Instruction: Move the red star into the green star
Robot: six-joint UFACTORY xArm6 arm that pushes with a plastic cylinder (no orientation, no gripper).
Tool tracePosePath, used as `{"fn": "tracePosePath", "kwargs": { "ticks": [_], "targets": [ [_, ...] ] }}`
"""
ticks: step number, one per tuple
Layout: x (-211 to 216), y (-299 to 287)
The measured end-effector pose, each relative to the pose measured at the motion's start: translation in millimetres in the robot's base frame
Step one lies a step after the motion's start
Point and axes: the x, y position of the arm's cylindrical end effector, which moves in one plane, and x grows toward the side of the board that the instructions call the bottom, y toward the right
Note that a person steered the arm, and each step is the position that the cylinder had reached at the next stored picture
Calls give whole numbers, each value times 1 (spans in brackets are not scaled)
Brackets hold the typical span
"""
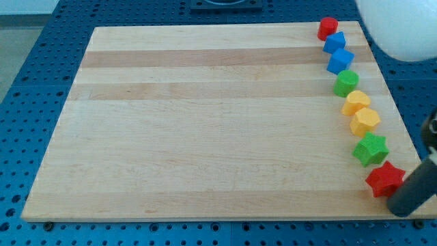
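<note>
The red star (pixel 384 179) lies near the board's bottom right corner. The green star (pixel 371 149) sits just above and left of it, the two almost touching. My tip (pixel 404 208) is at the view's bottom right, right beside the red star's lower right edge, touching or nearly so. The dark rod rises to the view's right.
A column of blocks runs up the right edge of the wooden board (pixel 205 123): a yellow hexagon (pixel 365 121), a yellow block (pixel 356 102), a green block (pixel 346 83), two blue blocks (pixel 340 61) (pixel 334 42) and a red block (pixel 328 28). A white blurred body (pixel 403 27) fills the top right.
</note>
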Motion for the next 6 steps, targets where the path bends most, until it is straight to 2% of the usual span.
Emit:
{"fn": "tracePosePath", "kwargs": {
  "ticks": [2, 4, 5, 6],
  "targets": [
    [-6, 10],
    [-29, -52],
    [-30, -52],
    [-21, -28]
  ]
}}
